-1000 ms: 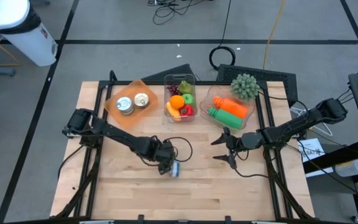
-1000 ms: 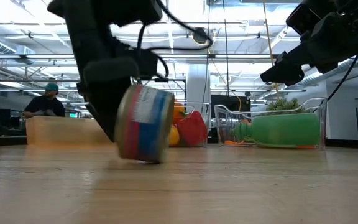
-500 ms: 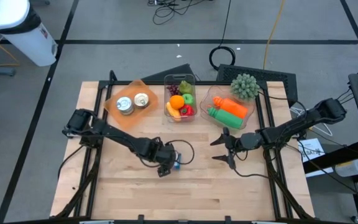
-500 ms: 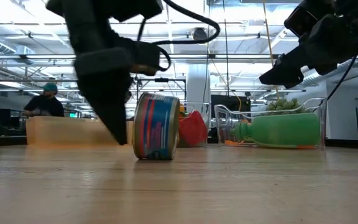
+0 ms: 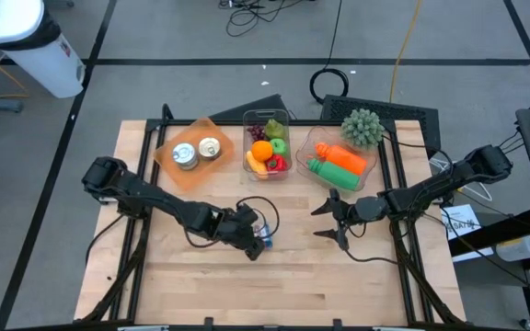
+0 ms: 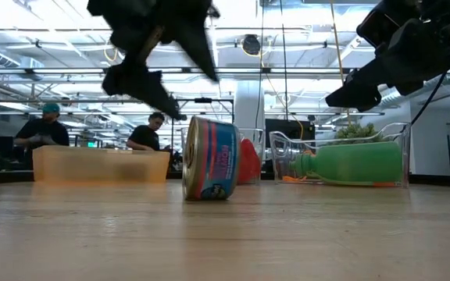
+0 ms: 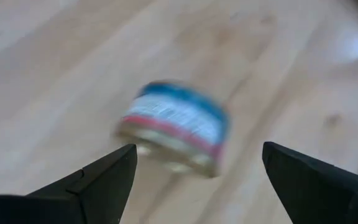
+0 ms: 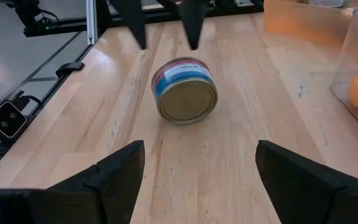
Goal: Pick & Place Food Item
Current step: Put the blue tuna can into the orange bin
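Tuna can (image 5: 263, 238) is seen lying on its side near the middle of the table (image 5: 173, 285), its axis level. The left gripper (image 5: 252, 242) is held wide open just above it, gripping nothing. The right gripper (image 5: 326, 221), half open and empty, is kept farther away.

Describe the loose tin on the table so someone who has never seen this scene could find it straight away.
Start at the wooden table and look to its bare middle, in front of the row of three bins. The tin lies there alone on its side, just below the left hand, whose fingers are open and clear of it. Unlike the two tins standing upright in the orange tray, it shows a blue and red label.
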